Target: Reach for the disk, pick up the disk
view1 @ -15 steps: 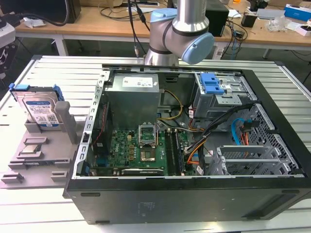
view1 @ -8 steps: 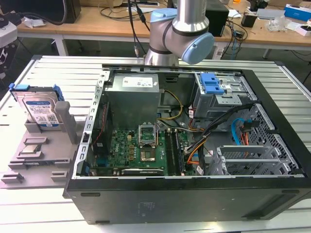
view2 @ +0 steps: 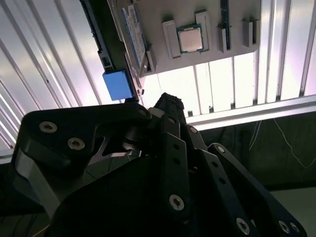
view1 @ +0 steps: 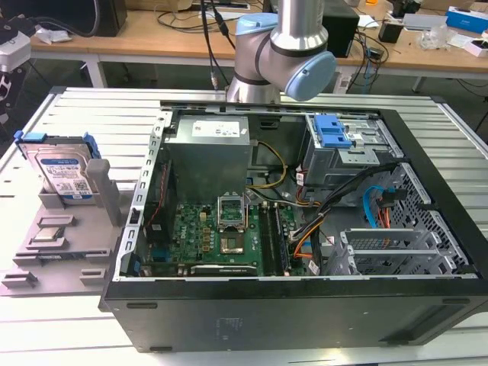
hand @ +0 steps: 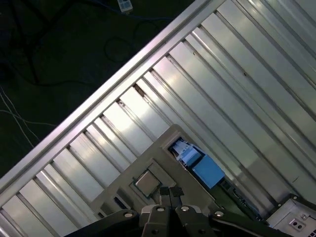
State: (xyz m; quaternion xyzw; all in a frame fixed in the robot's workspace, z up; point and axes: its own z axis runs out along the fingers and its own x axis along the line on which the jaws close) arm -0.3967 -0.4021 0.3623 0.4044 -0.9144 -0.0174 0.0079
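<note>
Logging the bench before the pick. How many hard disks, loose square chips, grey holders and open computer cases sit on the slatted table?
Silver metal hard disk in a blue plastic bracket: 1
Small square silver chip: 1
Grey plastic holder: 1
Open black computer case: 1
Total: 4

The metal disk [view1: 65,175] wears a plastic bracket [view1: 34,139].

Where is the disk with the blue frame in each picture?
Exterior view: the disk stands in the grey holder, at the exterior view's left.
Second wrist view: the disk edge-on, blue tab showing.
First wrist view: the disk at the holder's edge, blue tab showing.
Shared landmark: the square silver chip on the holder.
</note>
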